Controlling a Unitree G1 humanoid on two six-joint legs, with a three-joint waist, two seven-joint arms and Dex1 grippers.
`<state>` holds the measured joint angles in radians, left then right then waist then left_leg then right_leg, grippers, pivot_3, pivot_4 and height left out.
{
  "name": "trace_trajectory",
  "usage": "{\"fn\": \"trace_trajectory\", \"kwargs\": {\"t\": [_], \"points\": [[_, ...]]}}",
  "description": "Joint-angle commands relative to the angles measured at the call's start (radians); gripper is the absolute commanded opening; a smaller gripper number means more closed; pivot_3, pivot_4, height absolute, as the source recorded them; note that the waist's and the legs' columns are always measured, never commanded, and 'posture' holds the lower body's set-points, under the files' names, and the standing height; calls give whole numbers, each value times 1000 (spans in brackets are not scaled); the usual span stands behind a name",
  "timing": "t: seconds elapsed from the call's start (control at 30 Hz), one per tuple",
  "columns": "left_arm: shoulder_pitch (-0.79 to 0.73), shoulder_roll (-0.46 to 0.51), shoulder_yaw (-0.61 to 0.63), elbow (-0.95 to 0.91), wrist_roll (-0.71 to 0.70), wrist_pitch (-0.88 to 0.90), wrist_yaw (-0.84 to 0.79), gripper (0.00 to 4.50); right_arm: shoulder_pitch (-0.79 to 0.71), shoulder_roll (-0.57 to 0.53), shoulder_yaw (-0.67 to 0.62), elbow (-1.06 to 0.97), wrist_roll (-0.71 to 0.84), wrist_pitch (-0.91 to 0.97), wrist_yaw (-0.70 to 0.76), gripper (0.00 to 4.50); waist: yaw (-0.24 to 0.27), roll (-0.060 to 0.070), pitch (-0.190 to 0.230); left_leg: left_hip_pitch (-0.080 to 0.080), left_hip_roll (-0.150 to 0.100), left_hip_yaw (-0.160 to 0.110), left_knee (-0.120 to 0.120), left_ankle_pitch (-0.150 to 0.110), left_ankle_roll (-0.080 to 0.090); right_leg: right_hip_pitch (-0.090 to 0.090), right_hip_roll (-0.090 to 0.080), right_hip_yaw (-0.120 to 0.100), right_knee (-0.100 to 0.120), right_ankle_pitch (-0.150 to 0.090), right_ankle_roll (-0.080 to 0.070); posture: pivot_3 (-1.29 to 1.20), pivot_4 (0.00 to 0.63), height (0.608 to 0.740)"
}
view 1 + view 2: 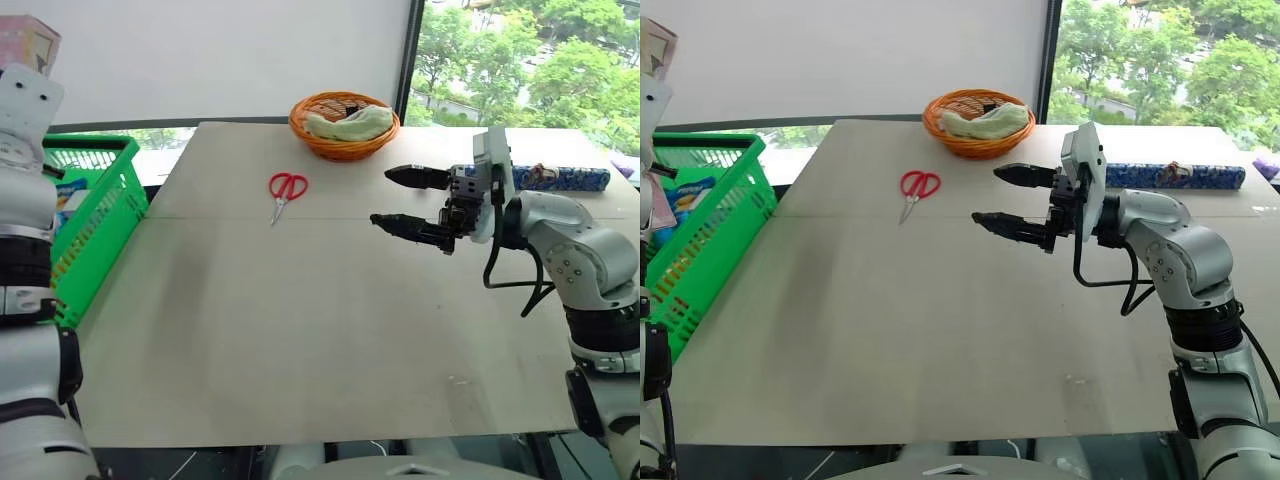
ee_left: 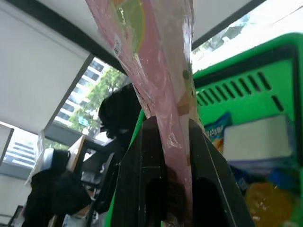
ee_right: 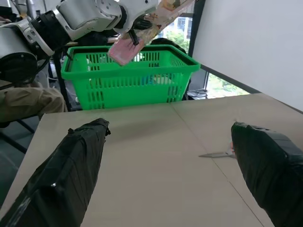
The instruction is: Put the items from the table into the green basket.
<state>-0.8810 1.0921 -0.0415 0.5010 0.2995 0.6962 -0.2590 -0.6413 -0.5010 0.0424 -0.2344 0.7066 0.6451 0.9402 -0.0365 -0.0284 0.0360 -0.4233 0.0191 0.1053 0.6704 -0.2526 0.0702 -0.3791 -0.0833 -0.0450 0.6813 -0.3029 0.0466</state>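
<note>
Left gripper (image 2: pixel 165 156) clamped on pink-and-green packet (image 2: pixel 156 71), above green basket (image 3: pixel 132 80). Right gripper (image 1: pixel 400 200) jaws wide, empty, right of scissors (image 1: pixel 286 190).

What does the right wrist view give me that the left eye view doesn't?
Right wrist alone: the left gripper shut on the pink packet, held above the green basket.
Left eye alone: the orange wicker basket with a cloth, and a blue patterned roll behind the right arm.
Both: the table, green basket, red scissors and the open right gripper.
</note>
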Motion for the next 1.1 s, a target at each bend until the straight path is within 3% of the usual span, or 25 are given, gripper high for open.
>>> {"fn": "trace_trajectory", "kwargs": {"t": [0.03,0.1,0.13,0.17,0.23,0.4,0.53,0.67,0.7,0.77,0.83,0.97,1.1], "points": [[-15,32,4,-21,46,-42,8,891,-20,8,-2,-14,-9,-26,6,4500,1,-1,-1,0,-1,0,0,0,0,0,-1,0,0,0,0,-66,0,740],[-9,34,-1,-14,65,-43,19,1383,-10,7,3,-21,-18,-32,7,4500,-1,-1,-1,-1,-3,-1,0,0,0,0,-3,-1,0,0,0,-75,0,740],[-6,40,-10,-7,85,-43,26,2057,-2,4,5,-26,-23,-34,7,4500,-3,-1,-1,-2,-3,-1,0,0,0,-1,-3,-1,0,0,0,-82,0,740],[-4,46,-17,-1,101,-45,34,2221,4,1,5,-29,-27,-36,6,4500,-6,-1,-1,-3,-3,-1,0,0,0,-2,-3,-1,0,0,0,-82,0,740],[-9,41,-10,8,109,-50,47,3043,12,-2,2,-32,-31,-38,3,4500,-10,-1,-1,-6,-3,-1,0,1,2,-5,-2,-1,1,0,0,-89,0,740],[-59,-46,17,7,69,-79,64,3043,22,-12,-6,-19,-45,-43,4,4500,-19,-1,-1,-9,-3,0,0,3,5,-9,-2,-1,4,0,0,-89,0,740],[-56,-194,108,-70,-93,-95,-25,3043,48,-36,-12,-19,-62,-50,9,4500,-17,-1,-1,-8,-3,0,3,3,5,-9,-2,-1,7,0,0,-96,0,740],[161,-372,169,-374,-401,-62,-315,3043,160,-85,-77,-5,-71,-76,7,4500,-17,2,-3,-8,-3,0,5,3,5,-8,-3,-1,11,0,0,-104,0,740],[222,-414,186,-438,-453,-79,-340,3043,187,-85,-98,8,-75,-92,-3,4500,-19,3,-3,-8,-3,0,6,3,5,-8,-3,-1,12,0,0,-104,0,740],[408,-592,245,-582,-600,-119,-337,3043,266,-81,-129,85,-136,-183,-28,4500,-32,7,-5,-8,-3,0,6,3,5,-8,-4,0,10,0,0,-134,0,740],[570,-675,230,-657,-623,-137,-326,3043,345,-107,-114,156,-234,-296,-19,4500,-42,7,-5,-7,-3,1,6,3,5,-7,-3,2,11,0,0,-145,0,740],[757,-685,138,-683,-543,-217,-315,3043,458,-96,-133,252,-304,-418,-32,4500,-64,11,-4,-2,3,4,6,5,2,-7,4,5,14,-1,-2,-139,0,740],[842,-688,75,-691,-494,-297,-306,3043,536,-65,-138,313,-347,-521,-52,4500,-60,15,-4,26,3,5,-2,0,2,18,3,6,11,-3,-5,-137,0,740]]}}
